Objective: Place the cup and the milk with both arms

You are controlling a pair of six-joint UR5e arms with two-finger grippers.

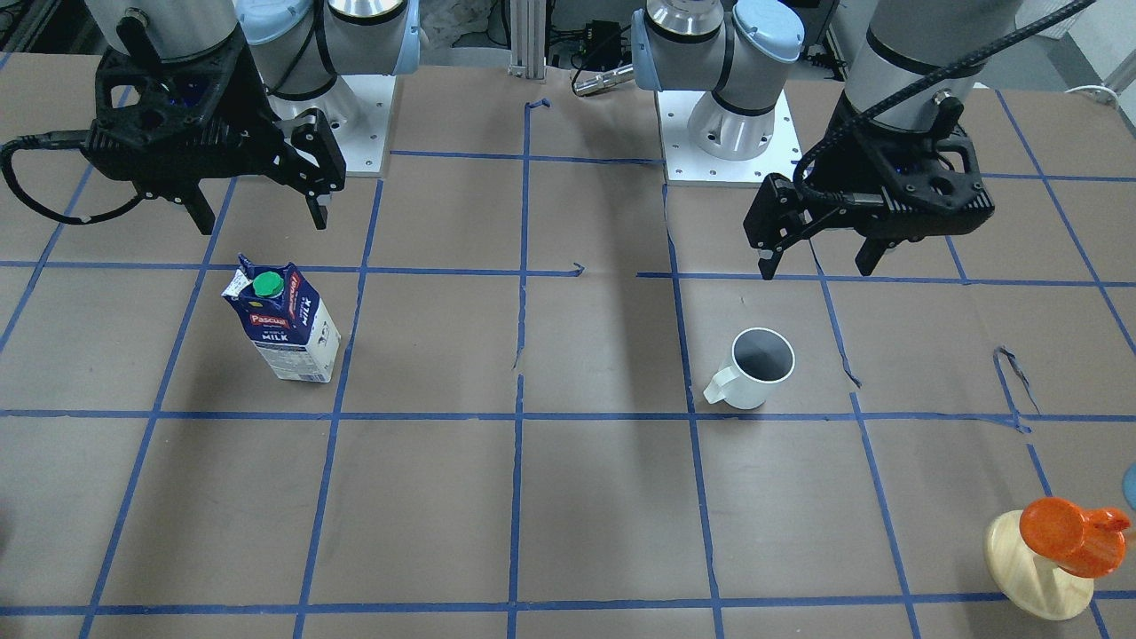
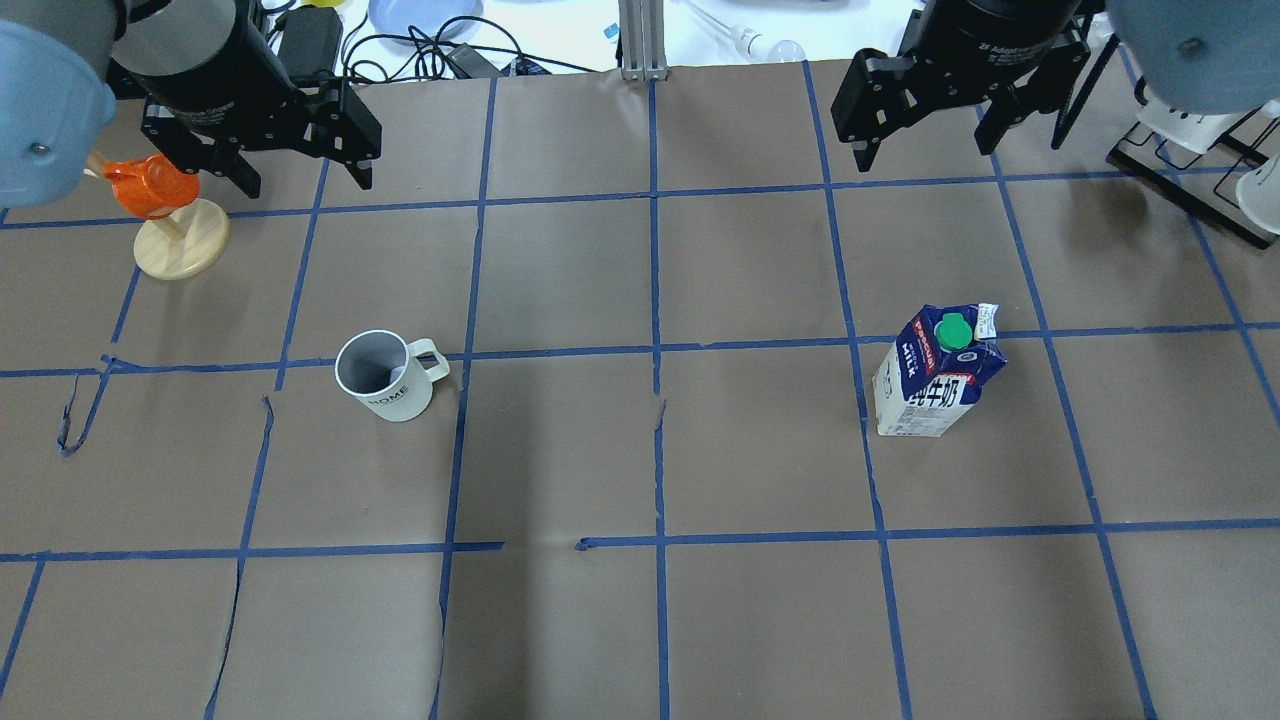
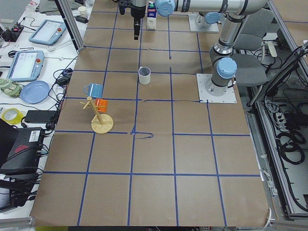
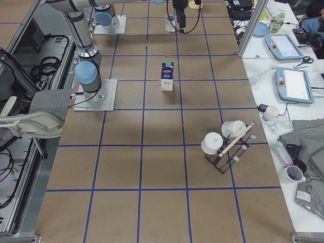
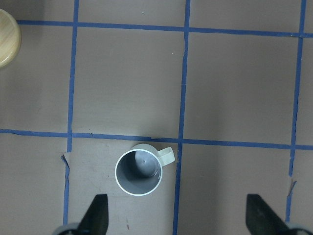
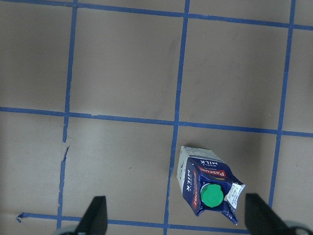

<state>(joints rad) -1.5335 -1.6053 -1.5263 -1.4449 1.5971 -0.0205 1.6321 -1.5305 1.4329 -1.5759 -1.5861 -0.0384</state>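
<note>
Left claw [image 1: 816, 266] open | right claw [image 1: 263, 220] open | 1 white cup [image 1: 754, 373] | 1 milk [image 1: 288, 328]

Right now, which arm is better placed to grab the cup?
Left. The left gripper hangs open on the side of the cup; the right gripper is far across, by the milk.

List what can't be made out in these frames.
- milk: exterior left view, too small; label unreadable.
- cup: exterior right view, too small; handle and lettering unreadable.
- blue mug: front-facing view, cut off by the right edge.
- orange mug: overhead view, partly behind the left arm.
- milk's fine print: too small in every view.
</note>
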